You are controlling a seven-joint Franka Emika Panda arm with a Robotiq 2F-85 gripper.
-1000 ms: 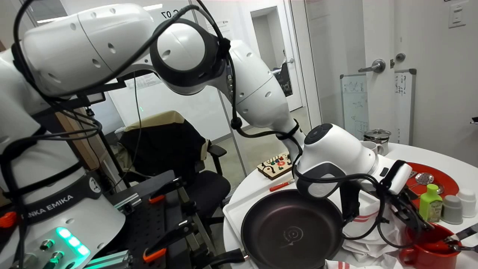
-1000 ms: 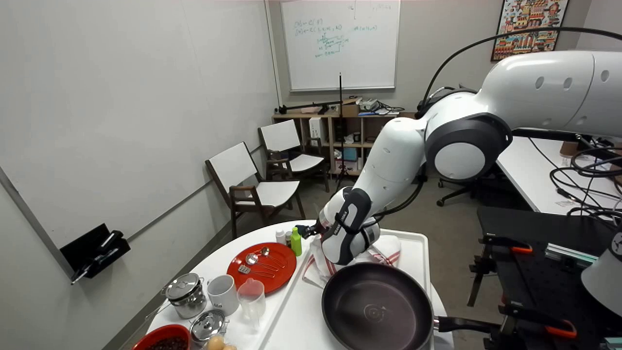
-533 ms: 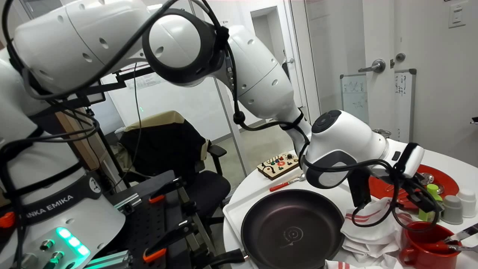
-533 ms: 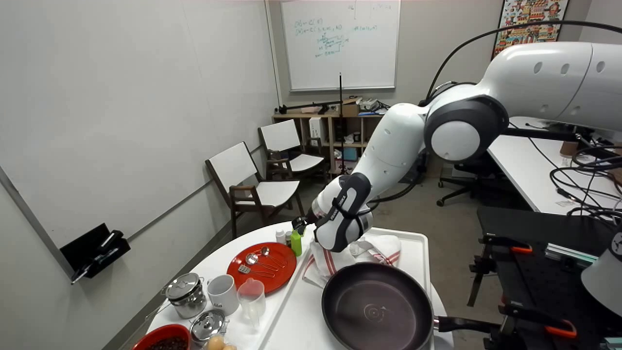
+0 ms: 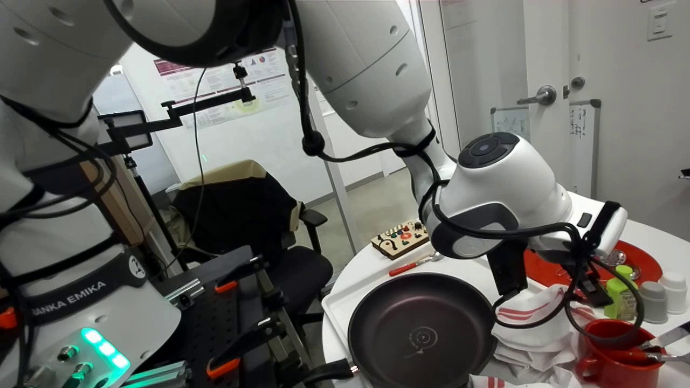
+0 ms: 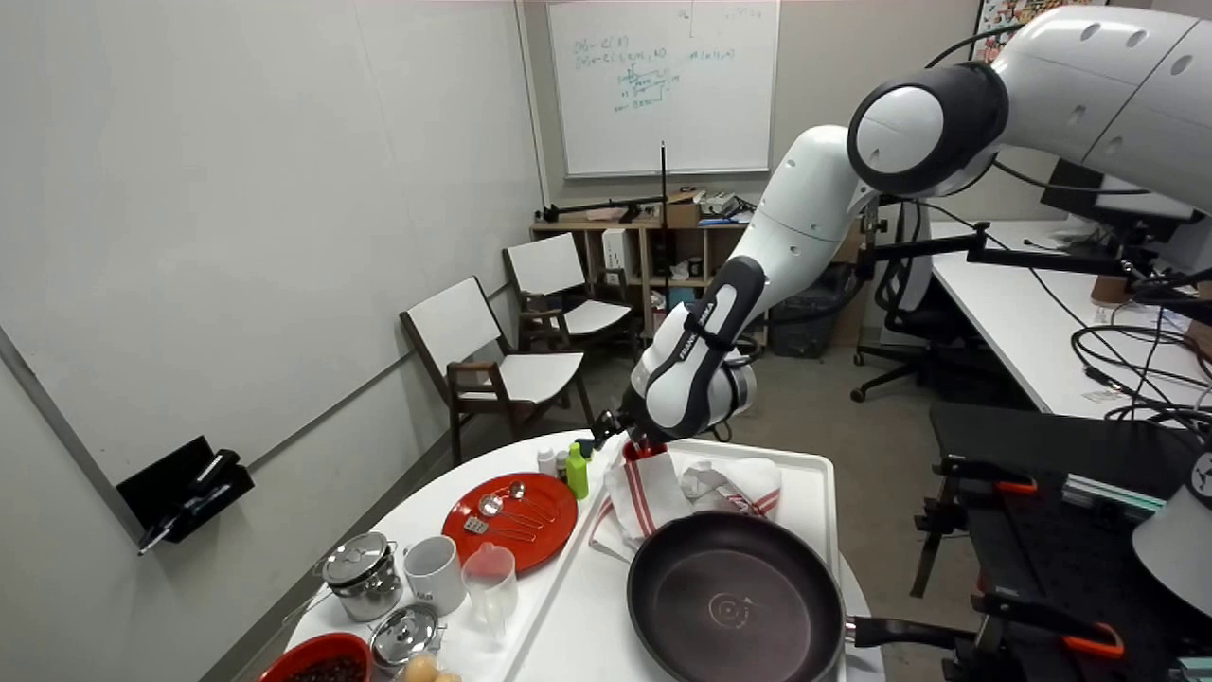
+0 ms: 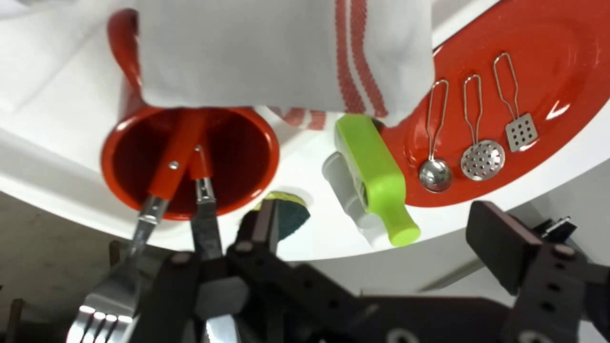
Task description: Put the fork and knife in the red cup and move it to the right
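Note:
In the wrist view the round red cup (image 7: 272,143) holds the fork (image 7: 148,216) and the knife (image 7: 205,226). Their red handles are down inside it, and the fork's tines and the knife's blade stick out over the rim. A towel hides part of the cup. That cup (image 5: 620,372) stands upright with the cutlery leaning in it in an exterior view; it is partly hidden (image 6: 647,449) behind towel and arm in an exterior view. My gripper (image 7: 376,231) is open, above and beside the cup, its fingers (image 7: 498,247) wide apart with nothing gripped.
Near the jaws stand a green bottle (image 7: 376,162) and a sponge (image 7: 291,216). A red plate (image 6: 559,530) carries small metal utensils. The striped towel (image 5: 533,328) lies bunched against the cup, beside the black pan (image 6: 729,578). A red-handled utensil (image 5: 405,268) lies behind the pan.
My gripper has lifted off from close above the cup's rim and drawn back a little towards the plate side. The cup and its cutlery stay in place, now less covered by the arm.

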